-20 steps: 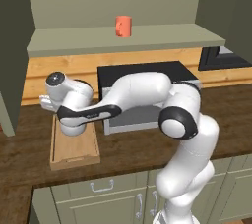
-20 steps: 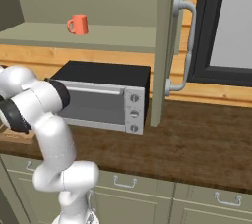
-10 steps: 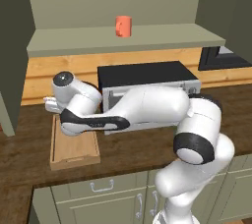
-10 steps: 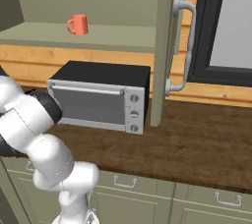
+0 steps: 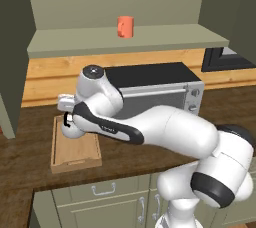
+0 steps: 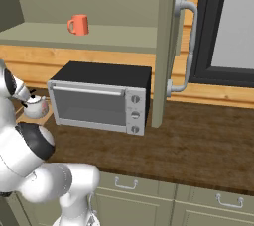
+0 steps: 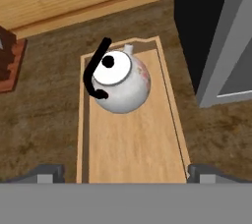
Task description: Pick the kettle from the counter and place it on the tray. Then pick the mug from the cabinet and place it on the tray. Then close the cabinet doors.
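Note:
The white-grey kettle (image 7: pixel 120 80) with its black arched handle sits upright on the far end of the light-wood tray (image 7: pixel 133 144), untouched. My gripper (image 7: pixel 126 171) hangs above the tray's middle, open, fingertips (image 7: pixel 47 171) wide apart and nothing between them. From the left base the kettle (image 5: pixel 69 128) peeks out under my hand (image 5: pixel 66 107), on the tray (image 5: pixel 75 149). The right base view shows the kettle (image 6: pixel 35 107) left of the microwave. The orange-red mug (image 5: pixel 125 26) (image 6: pixel 78 24) stands on the cabinet shelf (image 5: pixel 125 39). The cabinet doors (image 6: pixel 166 46) (image 5: pixel 10 72) stand open.
A black and silver microwave (image 6: pixel 99 101) (image 5: pixel 160 89) sits on the dark wood counter (image 6: pixel 198 145) right beside the tray. A red-brown object (image 7: pixel 10 61) lies on the counter left of the tray. The open right door's bar handle (image 6: pixel 188 46) juts out near the window.
My forearm and elbow have swung back and lower, away from the microwave's front. The hand stays over the tray and the jaws remain open. The kettle has not moved.

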Tool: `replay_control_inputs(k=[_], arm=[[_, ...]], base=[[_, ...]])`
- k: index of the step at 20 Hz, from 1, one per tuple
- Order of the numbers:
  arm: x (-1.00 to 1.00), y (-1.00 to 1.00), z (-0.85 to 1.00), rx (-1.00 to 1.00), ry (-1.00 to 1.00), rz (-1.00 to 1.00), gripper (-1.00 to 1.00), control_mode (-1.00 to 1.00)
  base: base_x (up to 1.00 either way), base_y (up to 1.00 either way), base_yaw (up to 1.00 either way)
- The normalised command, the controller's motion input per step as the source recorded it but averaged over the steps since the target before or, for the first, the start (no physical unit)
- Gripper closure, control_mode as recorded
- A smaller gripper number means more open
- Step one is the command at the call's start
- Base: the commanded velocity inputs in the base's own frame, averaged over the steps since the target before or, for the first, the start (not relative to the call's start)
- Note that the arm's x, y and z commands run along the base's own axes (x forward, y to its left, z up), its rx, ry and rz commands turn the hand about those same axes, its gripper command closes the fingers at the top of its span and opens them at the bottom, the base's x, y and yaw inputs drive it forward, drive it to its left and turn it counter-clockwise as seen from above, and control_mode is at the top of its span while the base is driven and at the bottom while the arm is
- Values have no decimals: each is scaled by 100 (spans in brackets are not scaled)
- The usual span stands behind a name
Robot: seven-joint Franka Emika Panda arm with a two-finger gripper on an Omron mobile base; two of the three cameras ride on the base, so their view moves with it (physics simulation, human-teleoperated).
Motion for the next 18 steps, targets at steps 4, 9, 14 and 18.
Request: replay_control_inputs(k=[4,9,14,18], arm=[[-16,-29,46,-1,1,17,-100,-100],[-14,-21,50,-17,0,1,-100,-100],[-5,-17,53,-29,0,-9,-100,-100],[0,-36,43,-27,-6,-6,-100,-100]], base=[[0,0,0],[0,0,0],[0,0,0],[0,0,0]])
